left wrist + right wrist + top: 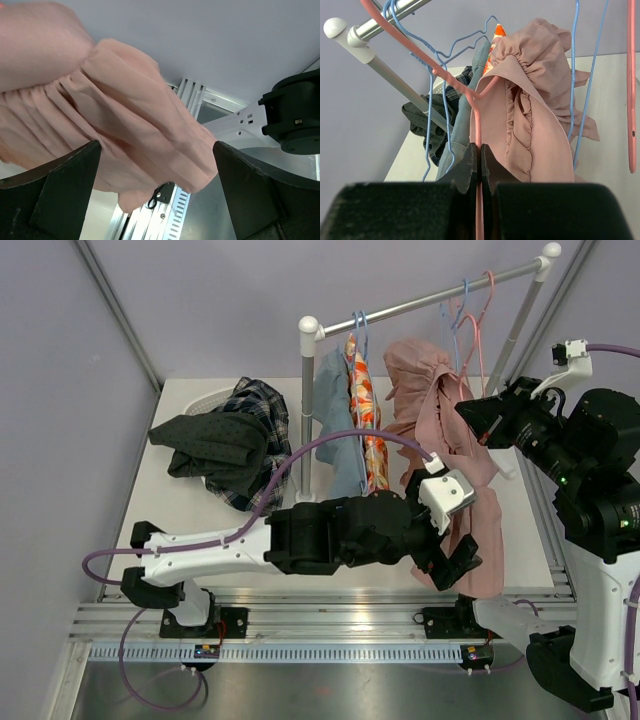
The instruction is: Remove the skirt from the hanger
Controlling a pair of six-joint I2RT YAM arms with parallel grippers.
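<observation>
Top external view: the pink skirt (432,405) hangs at the right end of the rail (420,302), above the desk (180,510). Its gathered top is bunched high and its hem drops toward the near edge of the desk.

- Beside it on the rail: a grey-blue garment (335,420) and an orange patterned one (368,425).
- A heap of dark and plaid clothes (225,445) lies well apart, at the far left of the desk.

Left claw (455,565): reaches across to the lower edge of the skirt.
- Left wrist view: fingers spread wide, with a fold of the pink hem lying between them.
- Neither finger visibly presses the cloth, so there is no grip yet.

Right claw (479,150): fingers pressed together, pinching the wire of the pink hanger (478,125) just beside the skirt's ruffled waistband.
- Blue hangers (432,100) hang close on either side.
- Which part of the hanger the wire belongs to: the near arm.

Progress (judgement): partway.
- Done: the hanger is steadied and the free claw is placed around the hem.
- Left: freeing the other side. The skirt is still fully on the hanger, and no part of the waistband has slipped off.
- Next step likely calls for closing on the hem, then drawing the cloth down and off while the hanger is held firm.
- Risk: the gathered waist could snag on the wire, or the neighbouring blue hangers could get dragged along.
</observation>
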